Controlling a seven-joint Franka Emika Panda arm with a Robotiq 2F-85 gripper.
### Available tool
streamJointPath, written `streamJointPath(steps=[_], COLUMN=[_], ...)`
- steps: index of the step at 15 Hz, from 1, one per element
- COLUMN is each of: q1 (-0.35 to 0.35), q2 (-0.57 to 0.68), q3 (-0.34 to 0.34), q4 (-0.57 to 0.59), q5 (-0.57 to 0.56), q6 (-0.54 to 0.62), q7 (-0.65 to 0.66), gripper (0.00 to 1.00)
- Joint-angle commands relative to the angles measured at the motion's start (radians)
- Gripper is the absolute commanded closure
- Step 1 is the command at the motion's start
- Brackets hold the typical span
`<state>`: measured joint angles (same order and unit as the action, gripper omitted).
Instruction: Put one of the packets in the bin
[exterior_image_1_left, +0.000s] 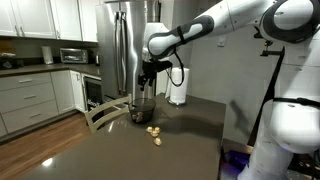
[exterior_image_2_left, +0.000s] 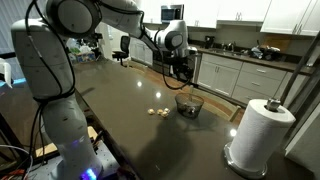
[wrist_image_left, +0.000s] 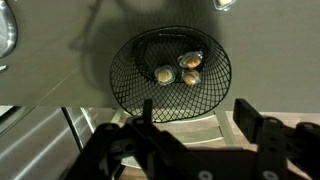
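A black wire-mesh bin (wrist_image_left: 120, 75) stands on the dark table, seen in both exterior views (exterior_image_1_left: 141, 112) (exterior_image_2_left: 188, 104). In the wrist view three small tan packets (wrist_image_left: 180, 68) lie inside it. About four more packets (exterior_image_1_left: 155, 133) (exterior_image_2_left: 156, 112) lie on the table beside the bin. My gripper (wrist_image_left: 196, 110) is open and empty. It hangs above the bin in both exterior views (exterior_image_1_left: 146, 80) (exterior_image_2_left: 183, 72), apart from it.
A paper towel roll (exterior_image_2_left: 258, 135) (exterior_image_1_left: 177, 85) stands on the table near the bin. A wooden chair back (exterior_image_1_left: 105, 113) sits at the table edge by the bin. A steel fridge (exterior_image_1_left: 125, 45) and kitchen cabinets are behind.
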<state>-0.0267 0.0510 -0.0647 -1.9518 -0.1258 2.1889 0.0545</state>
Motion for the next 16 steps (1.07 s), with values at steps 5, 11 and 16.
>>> streamJointPath(steps=[5,11,16], q1=[-0.003,-0.006,-0.006], q2=[-0.008,-0.003,-0.003], q3=[0.006,0.006,0.006], q4=[0.012,0.003,0.003], q5=[-0.013,0.000,0.000], q6=[-0.084,-0.089,-0.096], q7=[0.042,0.014,0.014], gripper=[0.00,0.00,0.00])
